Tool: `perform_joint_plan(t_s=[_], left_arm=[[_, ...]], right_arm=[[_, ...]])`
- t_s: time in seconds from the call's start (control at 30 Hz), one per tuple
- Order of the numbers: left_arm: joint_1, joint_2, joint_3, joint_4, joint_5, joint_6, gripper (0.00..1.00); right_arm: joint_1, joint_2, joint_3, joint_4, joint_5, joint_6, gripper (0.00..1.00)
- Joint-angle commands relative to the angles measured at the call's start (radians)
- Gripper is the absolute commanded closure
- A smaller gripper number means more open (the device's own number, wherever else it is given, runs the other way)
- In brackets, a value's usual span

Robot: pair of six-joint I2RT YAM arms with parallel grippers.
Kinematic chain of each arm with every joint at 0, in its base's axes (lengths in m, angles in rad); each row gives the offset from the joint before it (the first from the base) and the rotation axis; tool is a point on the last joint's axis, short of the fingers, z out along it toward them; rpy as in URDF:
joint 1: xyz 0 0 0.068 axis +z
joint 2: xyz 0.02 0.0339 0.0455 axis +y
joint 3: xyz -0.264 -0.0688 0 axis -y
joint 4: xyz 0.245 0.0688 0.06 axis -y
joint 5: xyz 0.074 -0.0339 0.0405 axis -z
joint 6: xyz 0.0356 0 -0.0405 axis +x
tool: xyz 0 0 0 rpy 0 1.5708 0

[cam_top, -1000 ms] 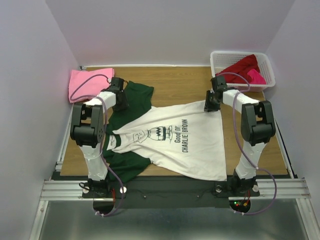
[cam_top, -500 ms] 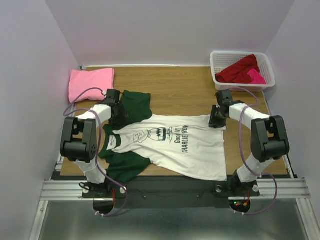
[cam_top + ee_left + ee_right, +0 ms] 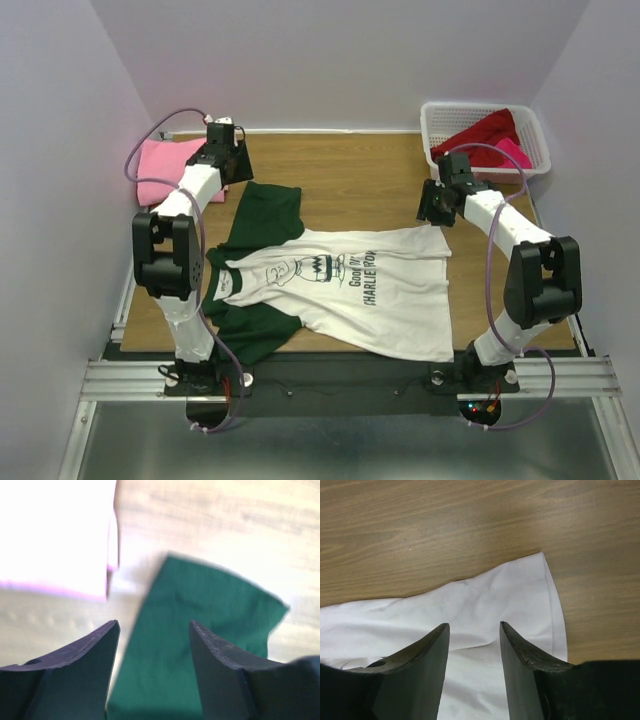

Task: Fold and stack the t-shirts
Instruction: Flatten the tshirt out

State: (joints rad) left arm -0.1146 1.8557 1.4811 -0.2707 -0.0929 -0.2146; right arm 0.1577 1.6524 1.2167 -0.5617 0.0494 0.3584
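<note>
Black-jointed white arms (image 3: 192, 192) carry looped purple cables (image 3: 488, 265).

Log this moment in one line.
left gripper open over green sleeve | right gripper open over hem corner | Charlie Brown tee spread on table

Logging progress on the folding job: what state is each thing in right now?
Printed tee: flat, print up, far edge seems folded in.
Pink tee: folded.
Red tee: crumpled in basket.
Magenta tee: crumpled in basket.
Basket: upright.
Left gripper: open, empty.
Right gripper: open, empty.

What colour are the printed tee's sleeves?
Dark green sleeves, clearest in the top external view.
</note>
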Motion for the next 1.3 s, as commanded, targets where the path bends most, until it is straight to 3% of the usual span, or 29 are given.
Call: perform_joint_plan(t_s=[0.0,0.67,0.9,1.27], left_arm=[[0.009,0.109,0.128,-0.01,-0.01,0.109,0.35],[0.009,0.382,0.377,-0.016,0.071,0.175,0.36],[0.016,0.352,0.335,-0.015,0.088,0.205,0.36],[0.049,0.255,0.248,0.051,0.256,0.248,0.33]], right_arm=[[-0.003,-0.039,0.007,-0.001,0.01,-0.019,0.49],[-0.003,-0.062,-0.043,-0.003,0.013,-0.035,0.49],[-0.003,-0.055,-0.045,-0.001,0.009,-0.035,0.49],[-0.003,-0.054,-0.06,-0.001,0.001,-0.035,0.49]])
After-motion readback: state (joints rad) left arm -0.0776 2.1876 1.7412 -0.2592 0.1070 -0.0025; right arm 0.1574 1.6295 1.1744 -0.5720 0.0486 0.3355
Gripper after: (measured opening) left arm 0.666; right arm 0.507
